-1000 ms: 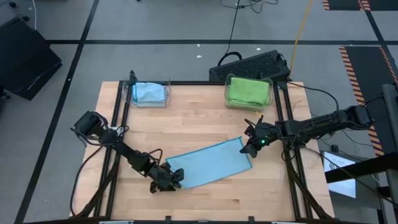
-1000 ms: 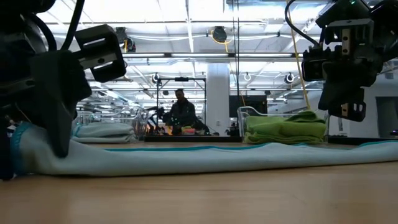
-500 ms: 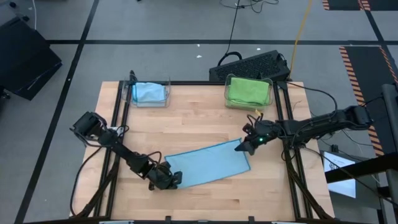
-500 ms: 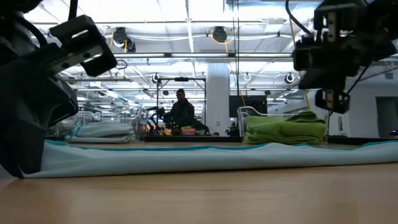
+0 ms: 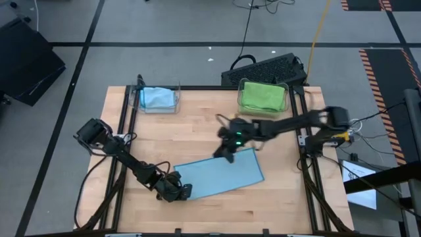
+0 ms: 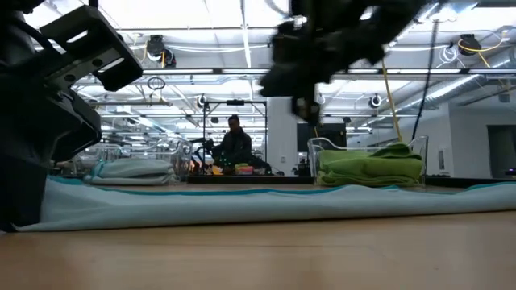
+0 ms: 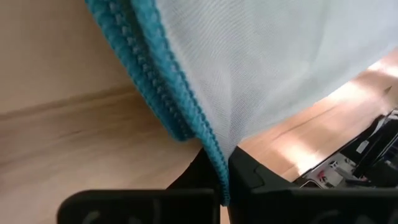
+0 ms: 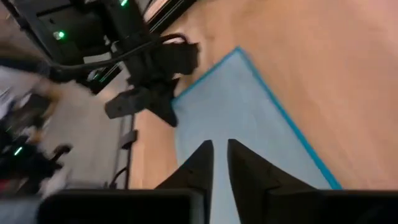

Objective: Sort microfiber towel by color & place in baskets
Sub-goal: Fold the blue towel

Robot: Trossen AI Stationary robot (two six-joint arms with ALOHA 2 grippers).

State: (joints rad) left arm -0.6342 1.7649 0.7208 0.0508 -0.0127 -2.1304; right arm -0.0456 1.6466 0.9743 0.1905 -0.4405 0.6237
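Blue towel (image 5: 220,173) shows no writing

Motion-blurred right end effector (image 6: 310,60) overhead

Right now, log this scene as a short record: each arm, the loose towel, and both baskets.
left gripper: fingers shut on the blue towel's near-left corner
right gripper: above the towel's far edge, holding nothing, fingers slightly apart
blue towel: folded in half on the table
left basket: far-left corner, holds a folded blue towel
right basket: far-right corner, holds a folded green towel
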